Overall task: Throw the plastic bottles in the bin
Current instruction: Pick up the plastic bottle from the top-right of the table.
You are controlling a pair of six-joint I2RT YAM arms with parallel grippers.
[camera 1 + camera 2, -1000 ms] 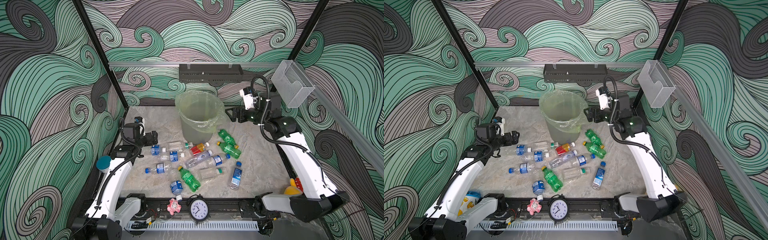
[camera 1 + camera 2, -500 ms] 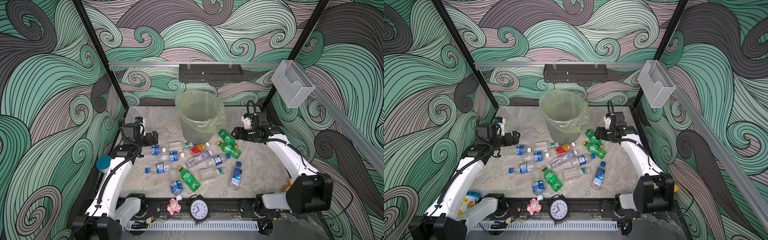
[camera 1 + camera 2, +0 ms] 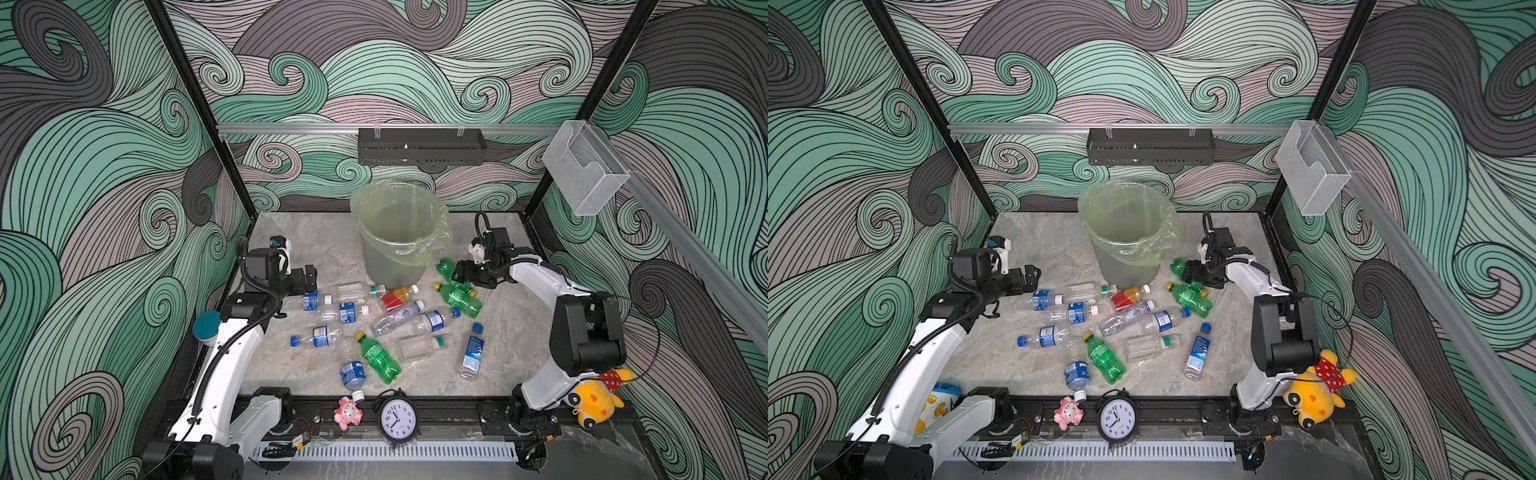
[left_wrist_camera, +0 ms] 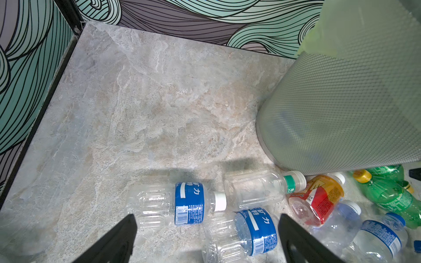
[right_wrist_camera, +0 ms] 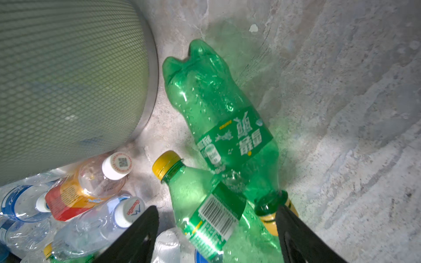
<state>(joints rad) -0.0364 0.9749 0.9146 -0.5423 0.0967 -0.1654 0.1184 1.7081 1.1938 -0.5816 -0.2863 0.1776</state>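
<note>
Several plastic bottles lie scattered in front of the bin [image 3: 390,266], a grey bucket with a pale green bag. My left gripper [image 3: 305,278] [image 4: 207,219] hangs open high above the table, near two clear blue-labelled bottles [image 4: 189,203] [image 4: 255,230]. Neither finger touches them. My right gripper [image 3: 459,272] [image 5: 217,210] stands open low beside the bin [image 5: 68,68]. A green yellow-capped bottle [image 5: 205,205] lies between its fingers. The neck of a second green bottle [image 5: 216,109] reaches its other finger. A red-orange labelled bottle [image 3: 395,297] rests against the bin's foot.
A clock [image 3: 398,417] and a pink toy [image 3: 347,411] stand on the front rail, a yellow plush [image 3: 594,403] by the right arm's base. A yellow-white can [image 3: 942,399] sits at the front left. A clear box [image 3: 586,170] and a black shelf [image 3: 419,145] hang on the walls.
My right arm has dropped from beside the bin's rim down to the green bottles on the floor. My left gripper has opened wider and stayed in place.
</note>
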